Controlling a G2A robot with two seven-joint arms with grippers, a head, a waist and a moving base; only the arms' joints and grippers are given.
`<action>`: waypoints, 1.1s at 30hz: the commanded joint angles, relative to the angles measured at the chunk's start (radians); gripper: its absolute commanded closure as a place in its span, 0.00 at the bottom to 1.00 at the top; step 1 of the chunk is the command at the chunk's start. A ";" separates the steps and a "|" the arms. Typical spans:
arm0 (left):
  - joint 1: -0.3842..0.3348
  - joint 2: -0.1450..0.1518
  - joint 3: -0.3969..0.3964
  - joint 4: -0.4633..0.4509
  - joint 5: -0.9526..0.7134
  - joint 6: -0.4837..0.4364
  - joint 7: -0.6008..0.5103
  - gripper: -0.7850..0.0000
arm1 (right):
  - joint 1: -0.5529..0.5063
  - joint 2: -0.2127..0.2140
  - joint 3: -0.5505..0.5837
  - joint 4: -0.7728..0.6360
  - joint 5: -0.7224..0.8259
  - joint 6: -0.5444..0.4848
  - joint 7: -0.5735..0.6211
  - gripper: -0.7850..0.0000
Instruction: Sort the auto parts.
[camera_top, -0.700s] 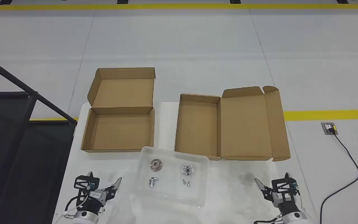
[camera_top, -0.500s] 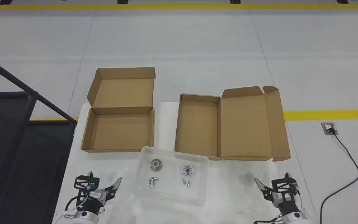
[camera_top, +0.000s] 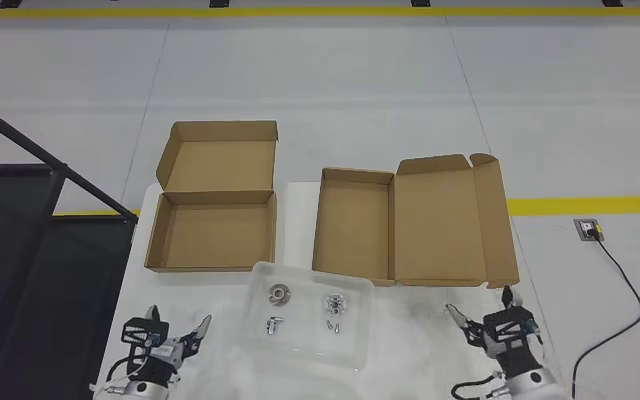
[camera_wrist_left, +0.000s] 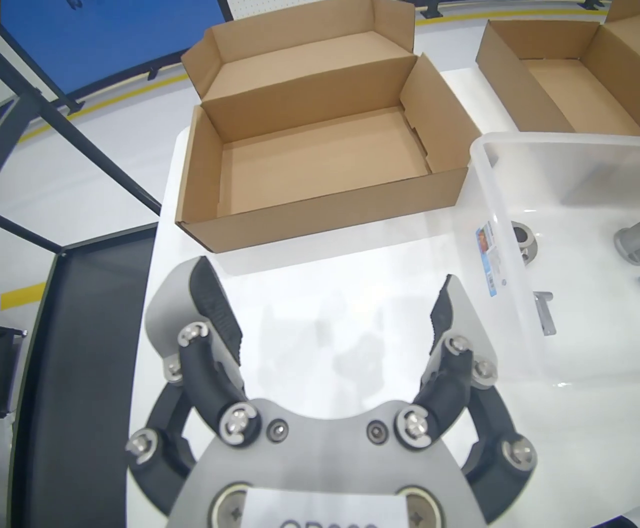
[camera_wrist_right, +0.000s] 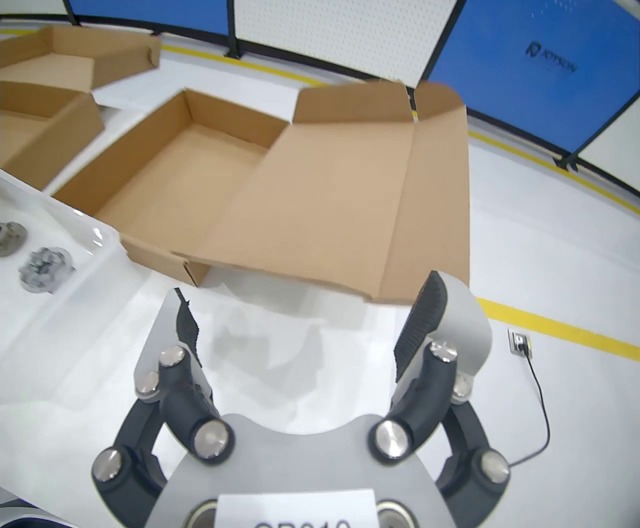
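A clear plastic tray (camera_top: 258, 275) at the table's front middle holds several metal parts: a round hub (camera_top: 278, 293), a toothed ring (camera_top: 334, 303), a small bracket (camera_top: 273, 324) and small bolts (camera_top: 333, 325). My left gripper (camera_top: 177, 325) hangs open over bare table left of the tray, with nothing between its fingers (camera_wrist_left: 324, 280). Right of the tray, my right gripper (camera_top: 479, 308) is also open and holds nothing (camera_wrist_right: 306, 290). The left wrist view shows the tray wall (camera_wrist_left: 492, 200), a ring part (camera_wrist_left: 525, 242) and the bracket (camera_wrist_left: 545, 312). The right wrist view shows the toothed ring (camera_wrist_right: 45, 267).
Two open cardboard boxes stand behind the tray: the left box (camera_top: 212, 232) (camera_wrist_left: 320, 150) with its lid raised, the right box (camera_top: 352, 225) (camera_wrist_right: 190, 165) with its lid flat to the right. A black rack (camera_top: 40, 260) borders the table's left edge.
My right gripper has moved a little away from the table's front edge and turned slightly. The left gripper has shifted slightly left. The parts have not moved.
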 joint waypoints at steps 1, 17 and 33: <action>0.008 -0.001 -0.005 0.002 -0.003 0.004 0.012 0.00 | 0.001 0.001 -0.002 -0.075 -0.021 -0.016 0.019 0.00; 0.035 -0.013 -0.021 0.030 -0.037 0.024 0.044 0.00 | 0.303 -0.012 -0.338 -0.186 -0.045 -0.199 0.493 0.00; 0.036 -0.014 -0.022 0.031 -0.038 0.024 0.044 0.00 | 0.411 -0.030 -0.453 -0.088 -0.028 -0.156 0.640 0.00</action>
